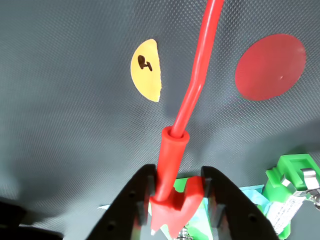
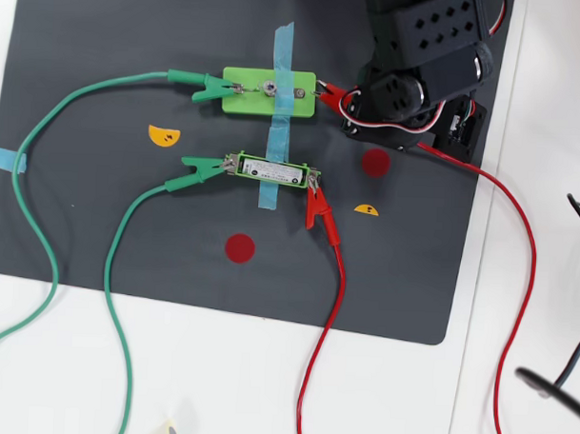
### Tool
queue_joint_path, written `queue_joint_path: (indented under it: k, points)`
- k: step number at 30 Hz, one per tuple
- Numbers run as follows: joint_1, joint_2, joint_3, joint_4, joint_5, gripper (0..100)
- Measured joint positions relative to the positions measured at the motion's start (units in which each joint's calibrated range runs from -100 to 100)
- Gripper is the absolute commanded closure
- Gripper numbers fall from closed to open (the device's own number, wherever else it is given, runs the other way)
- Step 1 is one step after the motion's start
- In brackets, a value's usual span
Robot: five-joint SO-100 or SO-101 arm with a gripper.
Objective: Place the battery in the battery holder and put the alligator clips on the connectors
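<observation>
Right between the black plastic fingers (image 1: 131,200) of the gripper (image 1: 176,192), a red alligator clip (image 1: 172,190) is being squeezed, its smooth rubber sleeve standing upright and its glossy red wire (image 1: 200,75) curving away above it across the finely woven dark mat (image 1: 65,100). Just beneath the clenched gripper, in the overhead view, the clip is meeting the right-end connector (image 2: 320,86) of the wide light-green block (image 2: 268,91), which blue tape (image 2: 278,112) is crossing. Slightly beyond, the narrow bright-green battery holder (image 2: 271,172) is carrying the white cylindrical battery (image 2: 269,169) inside its frame. A second red clip (image 2: 317,207) is biting its right tab. Farther off, two green clips (image 2: 202,169) are gripping the left ends. Farthest lies a round red sticker (image 2: 239,248).
</observation>
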Motion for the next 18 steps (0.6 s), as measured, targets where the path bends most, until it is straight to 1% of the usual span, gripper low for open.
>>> queue_joint_path:
  k: [8,18]
  points:
    - [0.0,0.0,0.0,0.0,1.44,99]
    - [0.0,1.85,0.0,-0.25,1.44,99]
